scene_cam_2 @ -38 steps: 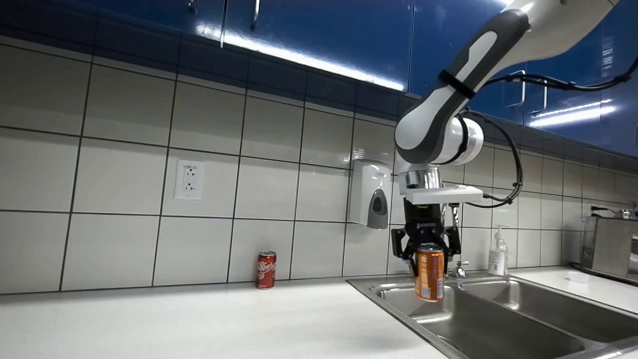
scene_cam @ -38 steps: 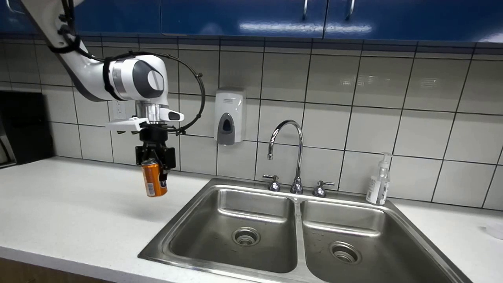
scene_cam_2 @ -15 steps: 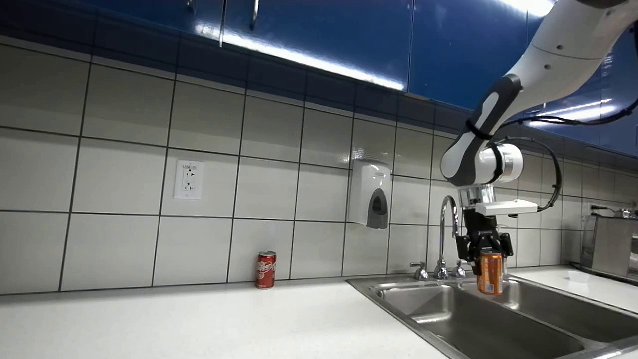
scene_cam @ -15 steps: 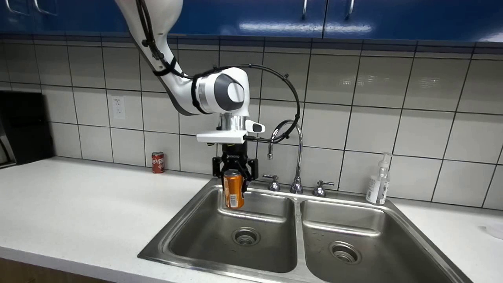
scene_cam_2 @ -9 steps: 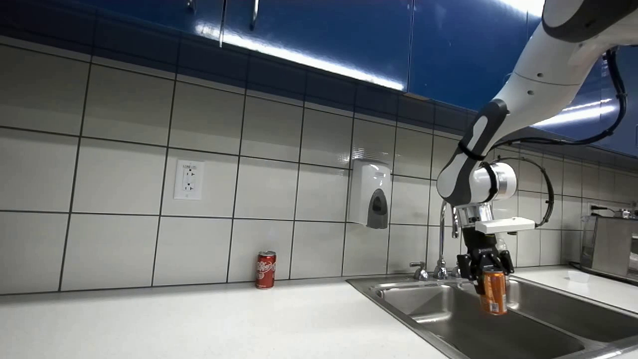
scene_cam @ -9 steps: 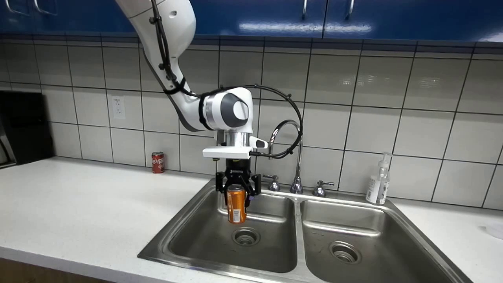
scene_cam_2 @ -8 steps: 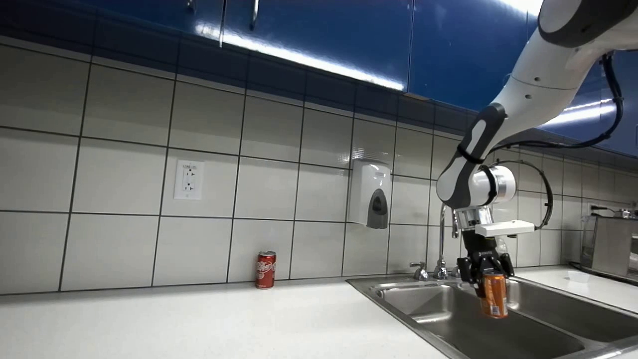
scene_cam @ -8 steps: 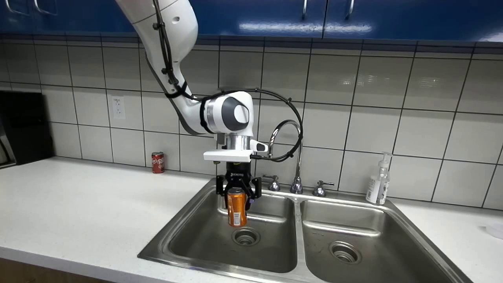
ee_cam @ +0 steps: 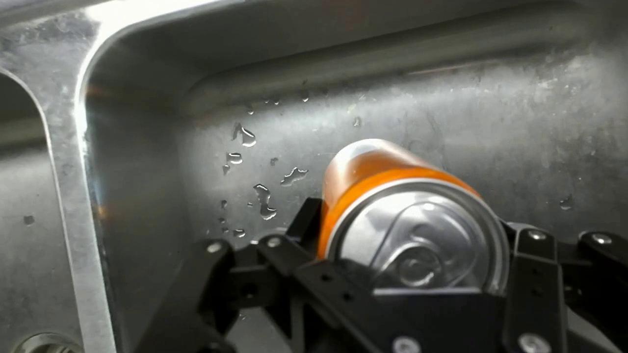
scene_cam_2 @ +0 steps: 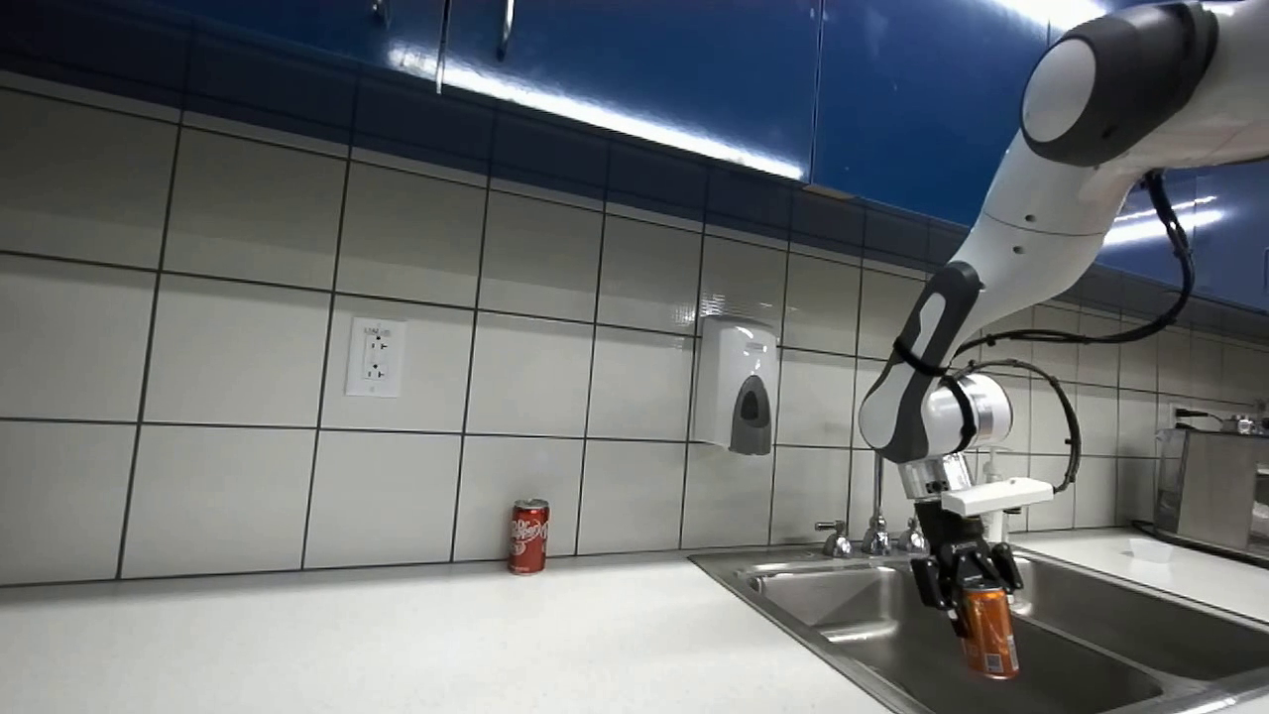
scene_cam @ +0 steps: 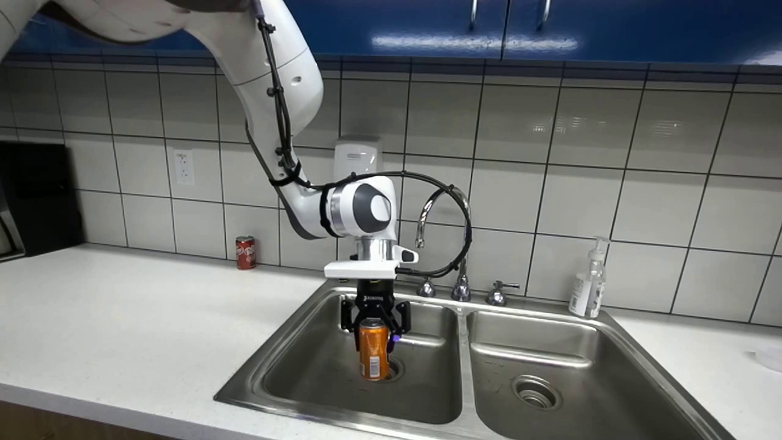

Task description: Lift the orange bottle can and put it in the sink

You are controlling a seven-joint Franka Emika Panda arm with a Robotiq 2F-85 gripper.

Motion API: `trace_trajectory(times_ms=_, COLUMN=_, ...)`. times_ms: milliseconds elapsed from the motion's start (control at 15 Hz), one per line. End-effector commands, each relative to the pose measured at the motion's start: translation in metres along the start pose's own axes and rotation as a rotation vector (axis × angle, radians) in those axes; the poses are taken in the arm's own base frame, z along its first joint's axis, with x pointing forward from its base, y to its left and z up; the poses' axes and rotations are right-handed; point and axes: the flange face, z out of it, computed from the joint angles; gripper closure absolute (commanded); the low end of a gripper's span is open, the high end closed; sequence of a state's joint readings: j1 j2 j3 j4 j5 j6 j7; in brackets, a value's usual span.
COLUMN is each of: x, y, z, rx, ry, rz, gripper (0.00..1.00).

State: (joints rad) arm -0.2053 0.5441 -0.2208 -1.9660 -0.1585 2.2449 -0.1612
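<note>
The orange can [scene_cam: 374, 362] is inside the left basin of the stainless sink [scene_cam: 467, 379], in front of that basin's drain. It also shows in an exterior view [scene_cam_2: 991, 650], slightly tilted, and from above in the wrist view [ee_cam: 378, 164], silvery lid toward the camera. My gripper [scene_cam: 374, 344] points down, its fingers on both sides of the can's upper part. In the wrist view the fingers [ee_cam: 409, 225] press against the can, and the near lid edge is hidden by the gripper. I cannot tell whether the can's bottom touches the basin floor.
A dark red can [scene_cam: 245, 253] stands on the white counter [scene_cam: 134, 324] by the tiled wall. The chrome faucet [scene_cam: 462, 269] arches close behind my arm's cable. A soap bottle [scene_cam: 589, 281] stands at the sink's back right corner. The divider [ee_cam: 73, 196] separates the basins.
My gripper has carried the orange can from near the sink's left edge rightward over the left basin, then straight down into it. The red can has not moved.
</note>
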Motion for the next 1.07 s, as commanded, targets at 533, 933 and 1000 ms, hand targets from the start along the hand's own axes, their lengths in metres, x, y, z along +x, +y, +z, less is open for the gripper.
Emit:
trace_trajectory(times_ms=533, x=0.052, y=0.001, z=0.049, rx=-0.024, ry=0.061, rz=-0.011, gripper=0.57)
trace_trajectory(times_ms=933, x=0.056, y=-0.001, z=0.063, rx=-0.014, ry=0.089, rz=0.005, gripper=0.57)
trace_trajectory(times_ms=1000, x=0.055, y=-0.002, z=0.063, rx=-0.009, ry=0.087, rz=0.007, gripper=0.57)
